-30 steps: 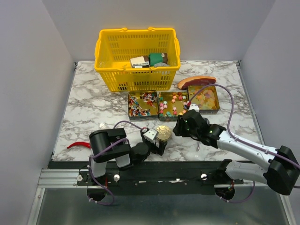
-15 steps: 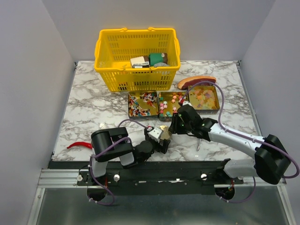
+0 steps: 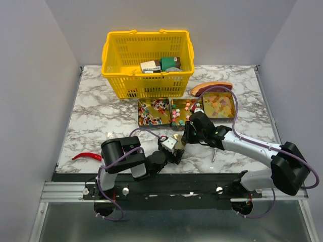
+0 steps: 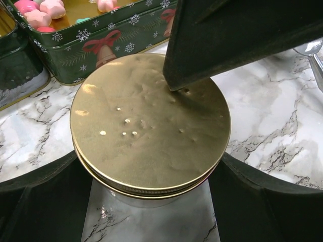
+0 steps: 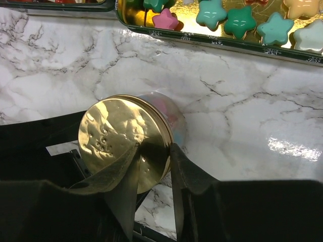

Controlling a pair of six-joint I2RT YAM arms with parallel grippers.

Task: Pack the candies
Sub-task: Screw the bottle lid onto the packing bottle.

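A clear jar with a gold lid [image 3: 176, 139] stands upright between my left gripper's [image 3: 170, 150] fingers, which are shut on its body. The lid fills the left wrist view [image 4: 150, 126] and faces the right wrist camera [image 5: 118, 136]. My right gripper [image 3: 185, 135] is closing at the lid's edge, one finger [image 5: 113, 174] across its face and the other on the rim. Pale candies show faintly inside the jar [image 5: 169, 113]. Three open tins hold wrapped candies [image 3: 153, 112], star candies [image 3: 182, 113] [image 5: 237, 20] and yellow-orange gummies [image 3: 220, 105].
A yellow basket [image 3: 148, 63] with boxes stands at the back. A red-brown meat slab [image 3: 211, 87] lies beside the right tin. A spoon [image 3: 214, 154] lies right of the jar. A red chilli [image 3: 85, 156] lies at the front left.
My right gripper has moved left from beside the tins to the jar and begun closing at its lid. My left gripper has closed on the jar, shifting it slightly.
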